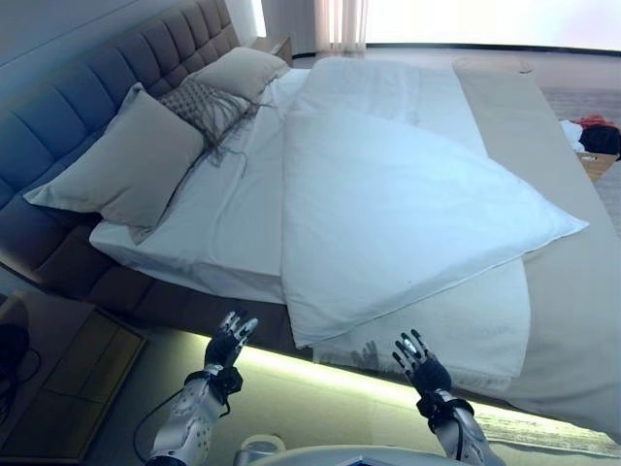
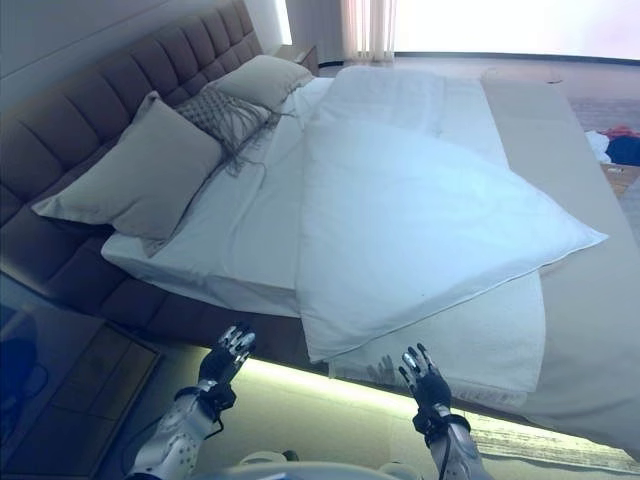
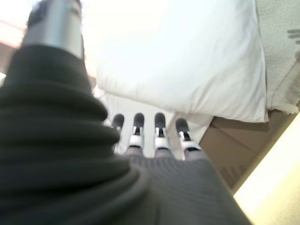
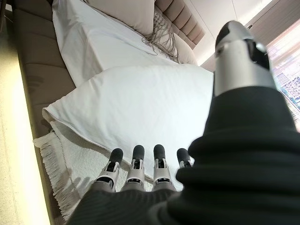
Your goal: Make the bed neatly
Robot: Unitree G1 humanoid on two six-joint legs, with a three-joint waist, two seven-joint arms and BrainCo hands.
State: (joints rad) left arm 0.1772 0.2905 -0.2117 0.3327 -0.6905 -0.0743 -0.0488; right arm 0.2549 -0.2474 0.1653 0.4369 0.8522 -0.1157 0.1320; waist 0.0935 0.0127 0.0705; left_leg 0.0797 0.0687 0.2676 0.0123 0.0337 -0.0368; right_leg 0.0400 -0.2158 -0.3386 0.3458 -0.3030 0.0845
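Both hands, left hand (image 1: pixel 229 342) and right hand (image 1: pixel 419 363), hover with fingers spread just short of the duvet (image 1: pixel 408 209); pinch its near edge evenly.

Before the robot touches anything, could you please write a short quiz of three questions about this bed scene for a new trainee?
1. True or false: the left hand and the right hand both hold the white duvet.
2. Which thing lies between the two beige pillows at the headboard?
A. a patterned fringed cushion
B. a folded towel
C. a book
3. Fill in: the duvet lies folded over with one corner pointing toward the ______ side of the bed.

Key
1. False: both hands are open, in front of the bed edge, holding nothing.
2. A: the patterned cushion lies between the near pillow and the far pillow.
3. Right.
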